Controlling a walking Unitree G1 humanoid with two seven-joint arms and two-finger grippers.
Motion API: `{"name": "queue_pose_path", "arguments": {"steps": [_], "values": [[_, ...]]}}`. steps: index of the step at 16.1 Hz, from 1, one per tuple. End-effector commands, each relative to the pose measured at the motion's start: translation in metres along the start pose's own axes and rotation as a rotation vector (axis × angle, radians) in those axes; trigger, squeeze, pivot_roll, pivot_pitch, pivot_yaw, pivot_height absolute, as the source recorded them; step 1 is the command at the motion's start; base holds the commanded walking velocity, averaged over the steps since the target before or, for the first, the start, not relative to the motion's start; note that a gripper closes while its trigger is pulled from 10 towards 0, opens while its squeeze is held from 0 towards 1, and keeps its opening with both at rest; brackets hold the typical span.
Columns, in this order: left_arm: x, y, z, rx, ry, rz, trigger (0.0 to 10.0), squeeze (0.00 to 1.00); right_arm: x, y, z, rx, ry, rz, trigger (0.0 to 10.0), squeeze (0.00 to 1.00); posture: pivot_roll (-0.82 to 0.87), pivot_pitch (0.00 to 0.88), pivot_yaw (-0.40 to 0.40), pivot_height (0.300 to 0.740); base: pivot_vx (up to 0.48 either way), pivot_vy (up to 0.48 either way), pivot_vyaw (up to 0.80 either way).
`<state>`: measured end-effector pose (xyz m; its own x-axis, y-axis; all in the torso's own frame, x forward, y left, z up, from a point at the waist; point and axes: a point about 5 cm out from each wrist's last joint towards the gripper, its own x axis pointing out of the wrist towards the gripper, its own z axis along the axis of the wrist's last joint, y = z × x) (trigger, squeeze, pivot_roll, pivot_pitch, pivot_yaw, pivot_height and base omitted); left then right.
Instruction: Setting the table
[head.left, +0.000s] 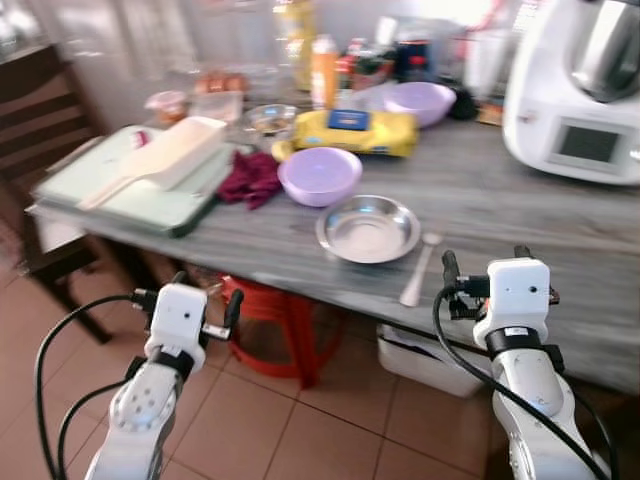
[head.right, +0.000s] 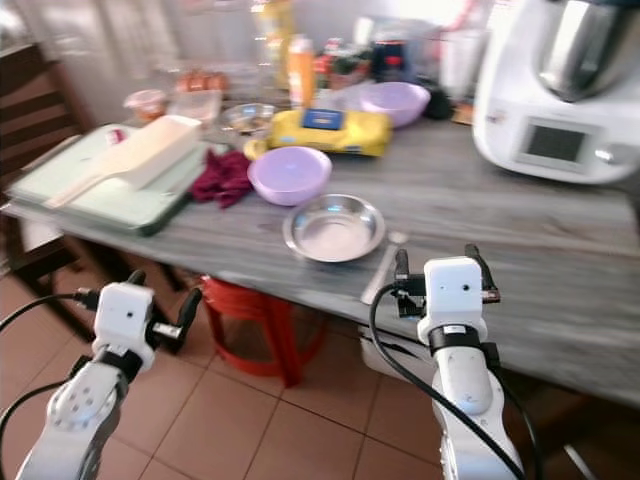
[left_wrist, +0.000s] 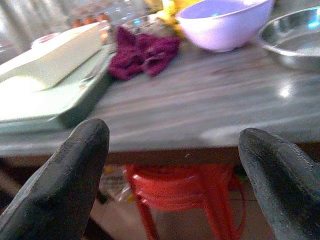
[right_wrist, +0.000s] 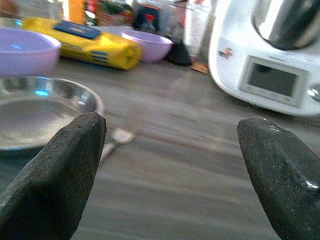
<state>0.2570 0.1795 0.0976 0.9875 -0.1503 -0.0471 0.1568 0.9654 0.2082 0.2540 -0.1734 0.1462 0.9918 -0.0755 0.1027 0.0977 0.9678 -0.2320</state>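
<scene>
Grey wood-grain worktop (head.left: 500, 210), crowded toward the back.

Near the front edge sit a steel bowl (head.left: 368, 228) and a fork (head.left: 418, 270) just beside it; behind are a lilac bowl (head.left: 320, 175), a maroon cloth (head.left: 250, 180), a yellow packet (head.left: 350, 132), a green tray (head.left: 140, 190) and a white kitchen machine (head.left: 575, 90).

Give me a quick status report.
Left gripper and right gripper open, left short of table edge, right over table. Steel bowl, fork untouched. Nothing blocking.

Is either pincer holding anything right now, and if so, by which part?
Nothing is held. The left pincer and right pincer are both open and empty, the left short of the grey wooden table, the right over it.
</scene>
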Motion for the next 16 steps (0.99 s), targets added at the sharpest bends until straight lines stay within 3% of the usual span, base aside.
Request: {"name": "queue_pose_path", "arguments": {"steps": [1, 5, 8, 10, 16], "values": [[0.001, 0.004, -0.001, 0.008, 0.010, 0.005, 10.0, 0.00, 0.000, 0.000, 0.000, 0.001, 0.000, -0.007, 10.0, 0.00, -0.12, 0.066, 0.099, 0.740, 0.000, 0.000, -0.73], [0.005, 0.002, 0.010, 0.001, -0.016, -0.012, 10.0, 0.00, -0.001, 0.000, 0.001, 0.009, 0.008, -0.014, 10.0, 0.00, -0.11, 0.091, 0.098, 0.740, 0.000, 0.000, -0.72], [0.004, 0.008, 0.014, 0.021, -0.027, 0.021, 10.0, 0.00, 0.010, 0.009, 0.005, 0.021, -0.006, 0.020, 10.0, 0.00, -0.08, 0.074, 0.053, 0.740, 0.000, 0.000, -0.72], [0.007, 0.008, 0.015, -0.010, -0.021, 0.071, 10.0, 0.00, 0.021, 0.009, 0.011, 0.025, -0.029, 0.044, 10.0, 0.00, -0.07, 0.074, 0.051, 0.740, 0.000, 0.000, -0.67], [0.015, -0.001, 0.018, 0.005, -0.022, 0.072, 10.0, 0.00, 0.026, 0.006, 0.007, 0.020, -0.034, 0.028, 10.0, 0.00, -0.06, 0.055, 0.062, 0.740, -0.045, 0.000, 0.00]]}}
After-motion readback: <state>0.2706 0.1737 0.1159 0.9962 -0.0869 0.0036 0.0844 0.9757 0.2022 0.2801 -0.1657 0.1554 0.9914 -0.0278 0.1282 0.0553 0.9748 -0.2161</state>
